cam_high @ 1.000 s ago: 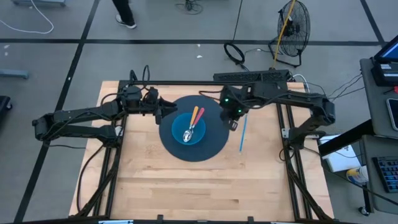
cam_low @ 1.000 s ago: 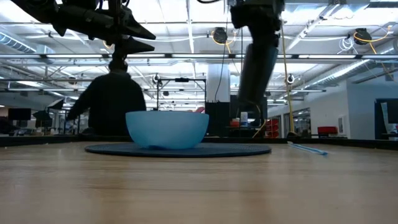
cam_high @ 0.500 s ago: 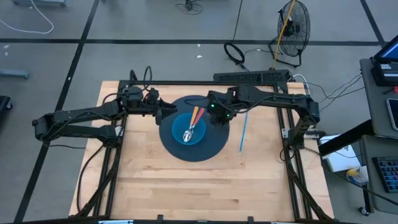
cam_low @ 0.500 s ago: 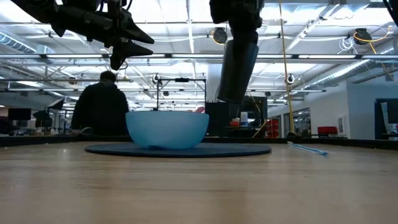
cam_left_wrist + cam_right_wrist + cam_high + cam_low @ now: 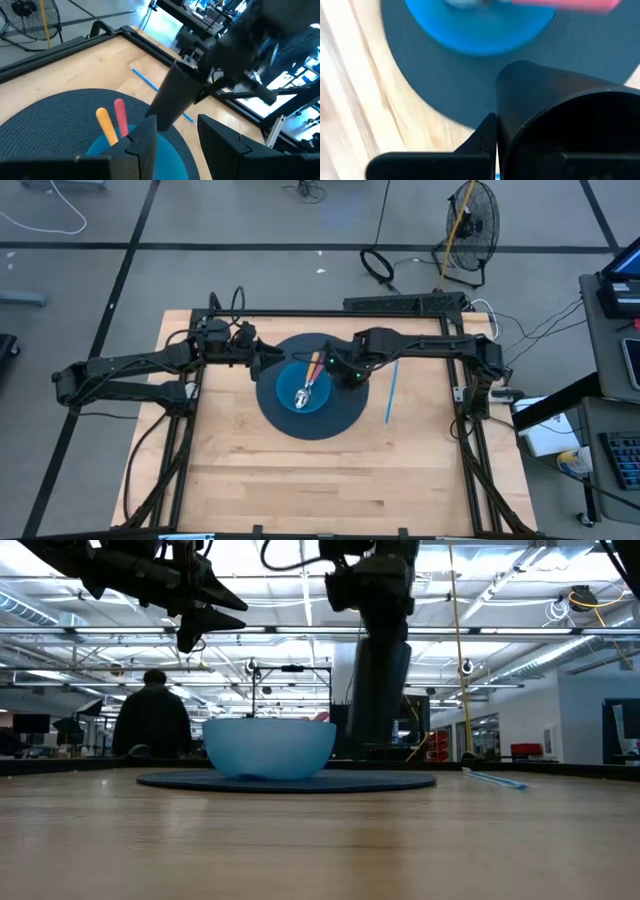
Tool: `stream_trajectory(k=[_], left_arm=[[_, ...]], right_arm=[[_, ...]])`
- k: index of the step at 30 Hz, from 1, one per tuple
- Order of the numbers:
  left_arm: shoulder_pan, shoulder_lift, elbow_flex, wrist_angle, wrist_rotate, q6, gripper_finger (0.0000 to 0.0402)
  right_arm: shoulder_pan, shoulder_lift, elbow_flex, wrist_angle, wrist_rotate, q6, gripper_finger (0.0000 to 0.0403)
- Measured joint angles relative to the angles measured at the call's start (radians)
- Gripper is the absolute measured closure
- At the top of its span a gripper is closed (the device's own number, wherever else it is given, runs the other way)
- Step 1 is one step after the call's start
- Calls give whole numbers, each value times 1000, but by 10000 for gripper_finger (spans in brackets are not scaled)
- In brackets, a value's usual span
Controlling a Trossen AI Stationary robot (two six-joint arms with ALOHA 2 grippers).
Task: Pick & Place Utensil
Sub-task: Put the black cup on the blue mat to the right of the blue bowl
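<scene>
So the blue bowl [image 5: 303, 392] sits on the round dark mat [image 5: 340, 415] near the back middle of the wooden table [image 5: 300, 480], and two utensils are already lying in it. One has an orange handle [image 5: 313, 366], the other a pink handle [image 5: 322, 364]. Both run on a diagonal, metal heads [image 5: 300, 397] down in the bowl toward the front-left, with the handles sticking up over the back-right rim. The right gripper [image 5: 342, 370] is right at that rim, just beside the handle tips, and its fingers [image 5: 490, 135] are closed on the wall of a dark cup. The left gripper [image 5: 262, 358] hangs above the mat's left edge, fingers [image 5: 145, 142] spread apart and holding nothing. A thin blue straw [image 5: 390, 393] lies on the table just right of the mat, running front to back. There's a person [image 5: 150, 715] in the room behind.
</scene>
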Motion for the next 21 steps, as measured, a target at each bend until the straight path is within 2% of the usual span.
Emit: stream_trajectory(k=[21], left_arm=[[-15, 0, 0, -23, -20, -2, 254]], right_arm=[[6, -6, -136, 135, -51, 22, 399]])
